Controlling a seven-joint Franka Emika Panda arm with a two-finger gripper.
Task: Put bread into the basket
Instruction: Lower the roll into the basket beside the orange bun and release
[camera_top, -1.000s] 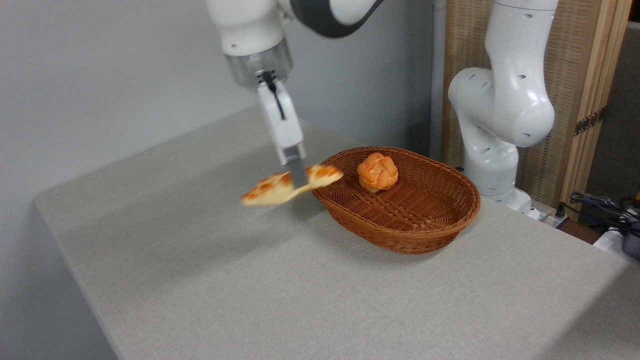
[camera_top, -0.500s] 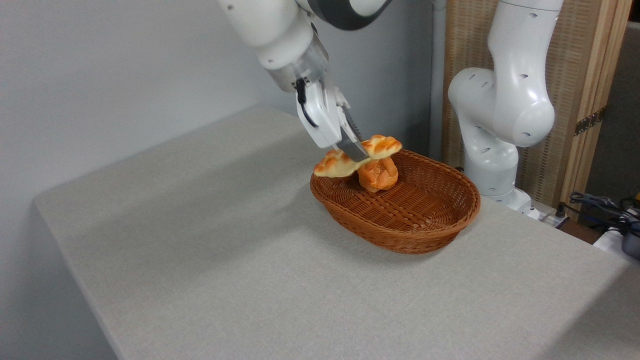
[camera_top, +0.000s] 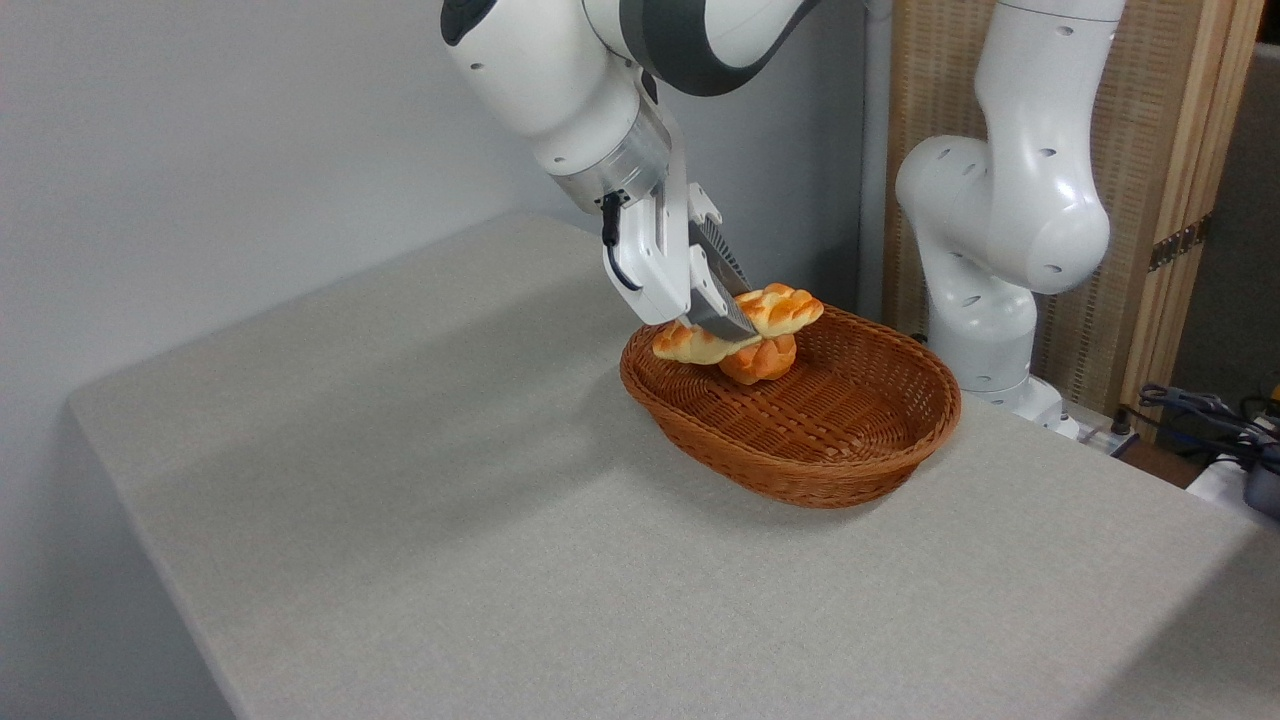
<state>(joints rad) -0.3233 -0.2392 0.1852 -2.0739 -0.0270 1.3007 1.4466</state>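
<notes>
A white robot arm with a grey joint band reaches down from the top of the frame toward an oval wicker basket (camera_top: 800, 440) on a table (camera_top: 420, 520) covered in pale grey, finely woven cloth. The basket is reddish-brown, shallow, with a thick plaited rim and an open weave across its floor. It sits toward the table's far right side.

The hand (camera_top: 722, 322) is white plastic with flat metal fingers (camera_top: 715, 312), tilted down and to the right. The fingers are opening across the middle of the bread (camera_top: 775, 308), letting it go. The bread is a long, flat braided loaf with pointed ends, pale yellow with golden-brown bumps along its top. It is over the basket's far left end, its left tip above the rim and its right tip raised slightly higher, inside the basket's outline.

Directly under the loaf sits a small round orange bun (camera_top: 758, 362) with a knotted surface, resting on the basket floor near the back. The loaf seems to touch or nearly touch the bun's top; which one cannot be told.

Behind the basket stands the arm's smooth white base (camera_top: 990, 250), in front of a wood-framed woven screen (camera_top: 1150, 150). The wall behind is plain pale grey
</notes>
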